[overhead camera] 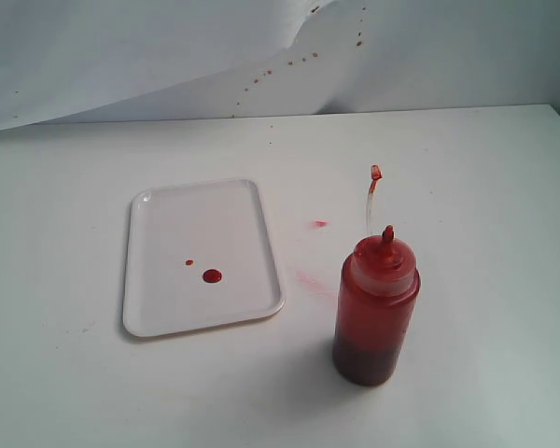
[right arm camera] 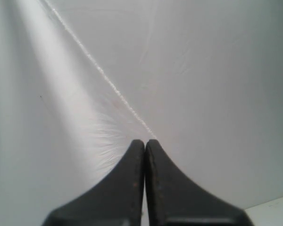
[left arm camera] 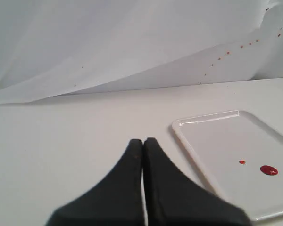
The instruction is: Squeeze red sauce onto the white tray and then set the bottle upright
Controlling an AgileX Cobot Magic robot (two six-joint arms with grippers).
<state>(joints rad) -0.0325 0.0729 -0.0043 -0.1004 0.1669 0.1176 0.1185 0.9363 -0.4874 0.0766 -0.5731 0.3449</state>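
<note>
Left claw (left arm camera: pixel 143 141) and right claw (right arm camera: pixel 145 142) both clenched on nothing; bottle (overhead camera: pixel 376 313) stood on the bench (overhead camera: pixel 476 177), well apart from either.
Long axis vertical, nozzle up. White tray (left arm camera: pixel 188 141) lay well ahead and to the right of the left claw tips, red sauce (overhead camera: pixel 212 275) drops on it. Judged: for any further squeeze, grasp mid-body, tip the nozzle over the tray, press gently, and set it down base-flat.

One tray (overhead camera: pixel 198 222), one bottle (overhead camera: pixel 376 313), two sauce drops (overhead camera: pixel 212 275)
</note>
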